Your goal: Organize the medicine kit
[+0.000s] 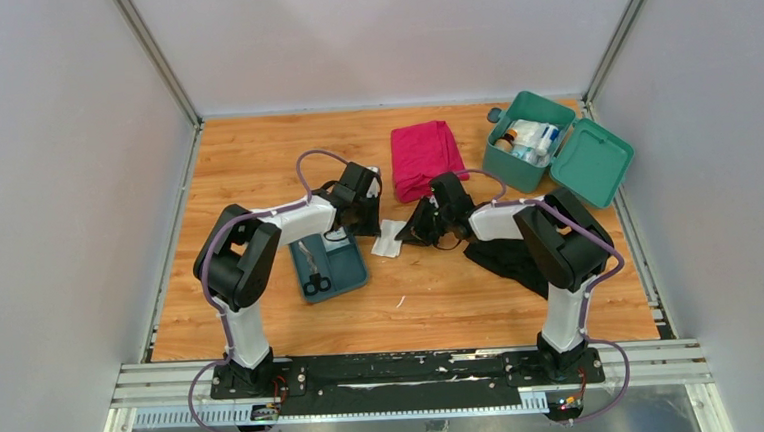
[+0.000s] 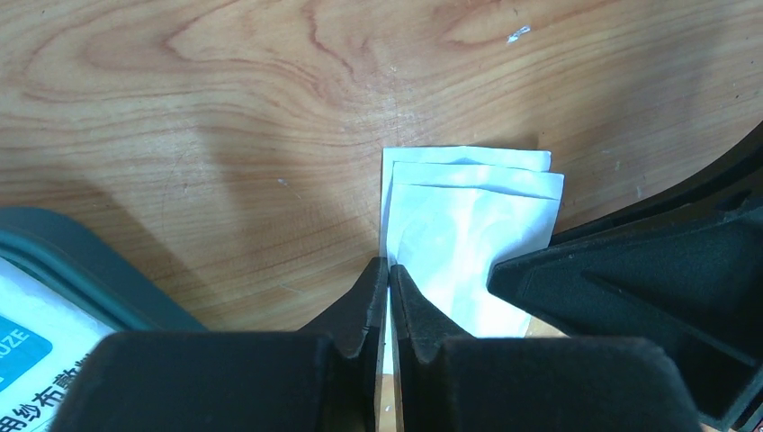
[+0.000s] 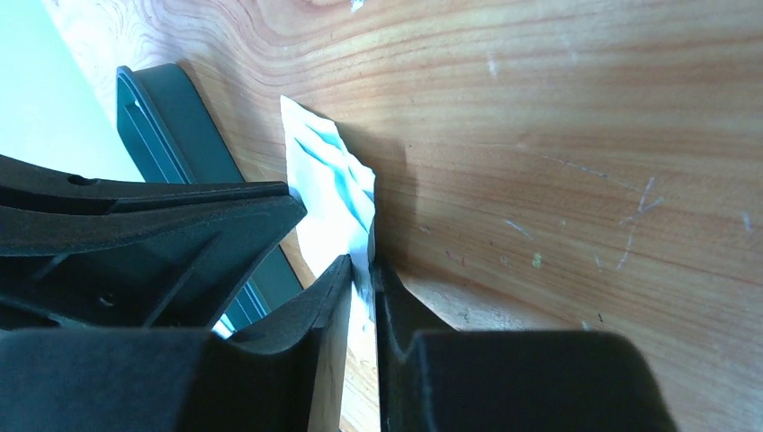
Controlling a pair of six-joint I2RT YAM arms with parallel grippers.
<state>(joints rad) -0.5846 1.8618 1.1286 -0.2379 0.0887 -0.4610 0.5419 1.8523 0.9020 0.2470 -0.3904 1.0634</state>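
The left end effector (image 2: 389, 270) pinches three overlapping white sachets (image 2: 468, 225) on the worktop (image 2: 225, 135); the right end effector (image 3: 362, 270) grips their plain opposite edge.

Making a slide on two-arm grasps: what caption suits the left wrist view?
Left pincer shut on the edge of stacked white sachets on the wooden table, teal tray corner at lower left.

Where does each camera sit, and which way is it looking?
Top external: above and behind, looking down at the table; left arm and right arm show whole.
Left wrist: on the left arm, looking along the left tool at the white packets it pinches.
Right wrist: on the right arm, looking along the right tool at them.
Shared: both wrist views show the packets, plus the other tool.
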